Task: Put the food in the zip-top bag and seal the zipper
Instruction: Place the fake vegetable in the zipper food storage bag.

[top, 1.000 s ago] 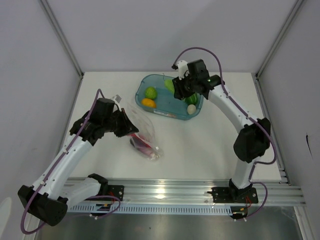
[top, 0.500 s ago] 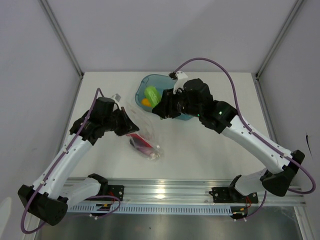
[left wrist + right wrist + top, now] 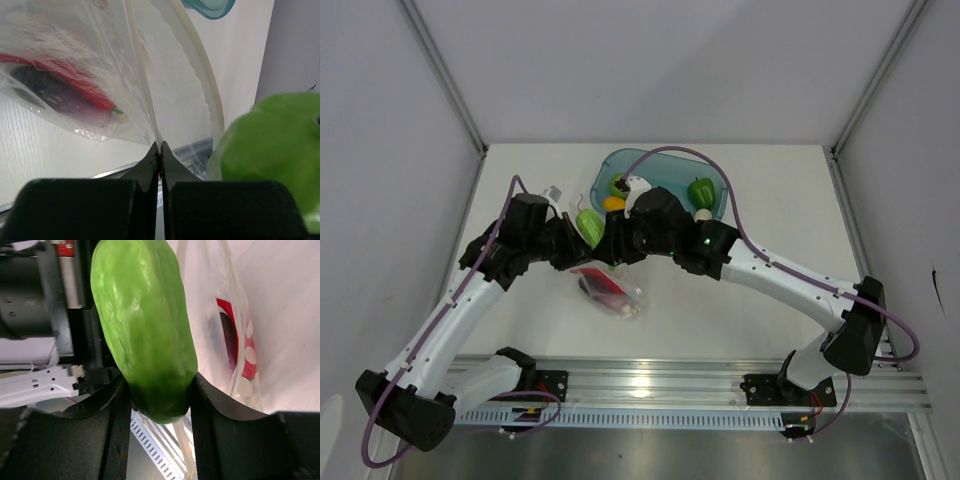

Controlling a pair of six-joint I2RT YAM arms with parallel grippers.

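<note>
My left gripper (image 3: 570, 246) is shut on the mouth edge of the zip-top bag (image 3: 612, 285) and holds it lifted open; the pinch shows in the left wrist view (image 3: 160, 146). A red chili (image 3: 75, 80) and a purple eggplant (image 3: 52, 95) lie inside the bag (image 3: 100, 60). My right gripper (image 3: 600, 235) is shut on the light green vegetable (image 3: 589, 225), right at the bag's mouth, next to the left gripper. In the right wrist view the vegetable (image 3: 145, 325) fills the gripper (image 3: 160, 386), with the bag (image 3: 220, 285) just beyond.
The teal tray (image 3: 715, 205) stands at the back centre, behind the right arm. It holds a green pepper (image 3: 700, 190), a white egg (image 3: 702, 213), a yellow-orange piece (image 3: 613, 203) and another green piece (image 3: 618, 185). A metal rail (image 3: 720, 385) runs along the near edge.
My right arm has swung left from the tray, carrying the light green vegetable to the bag's mouth. My left arm and the bag have stayed put.
</note>
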